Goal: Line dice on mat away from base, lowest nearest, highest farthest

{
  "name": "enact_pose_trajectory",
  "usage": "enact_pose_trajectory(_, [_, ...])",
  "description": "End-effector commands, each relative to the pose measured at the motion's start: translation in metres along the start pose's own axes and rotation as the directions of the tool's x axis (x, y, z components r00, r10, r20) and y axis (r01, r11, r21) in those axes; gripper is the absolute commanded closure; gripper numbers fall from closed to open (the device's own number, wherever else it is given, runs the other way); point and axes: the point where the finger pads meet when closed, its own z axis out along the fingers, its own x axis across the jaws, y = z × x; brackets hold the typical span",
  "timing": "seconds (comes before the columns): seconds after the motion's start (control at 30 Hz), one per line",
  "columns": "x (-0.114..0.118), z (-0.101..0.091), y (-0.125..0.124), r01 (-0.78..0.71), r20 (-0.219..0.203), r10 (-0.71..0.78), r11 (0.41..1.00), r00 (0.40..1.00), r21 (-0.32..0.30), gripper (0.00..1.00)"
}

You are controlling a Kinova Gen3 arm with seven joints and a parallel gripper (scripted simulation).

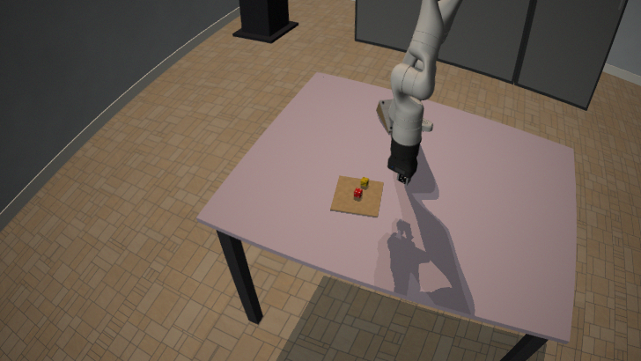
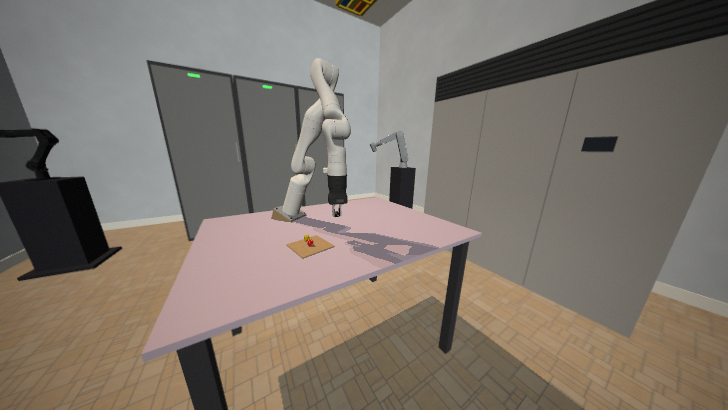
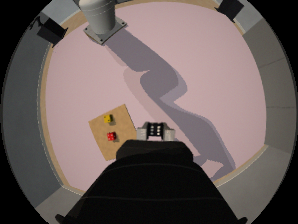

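A tan square mat lies flat on the pink table. On it stand a yellow die, nearer the robot's base, and a red die beyond it. My gripper is shut on a dark die with white pips. It holds that die in the air to the right of the mat, at about the level of the mat's near edge.
The arm's base plate stands on the table's far side. Grey cabinets line the wall behind. Another robot on a black pedestal stands past the table's far corner.
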Motion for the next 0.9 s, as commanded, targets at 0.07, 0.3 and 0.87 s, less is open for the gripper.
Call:
enact_pose_trajectory(0.07, [-0.016, 0.001, 0.016, 0.015, 0.007, -0.015, 1.000, 1.000, 0.006, 0.60])
enact_pose_trajectory(0.3, [-0.046, 0.000, 0.045, 0.073, 0.005, -0.073, 0.997, 0.997, 0.011, 0.60])
enact_pose_trajectory(0.87, [-0.103, -0.005, 0.091, 0.186, 0.002, -0.186, 0.982, 0.982, -0.011, 0.60])
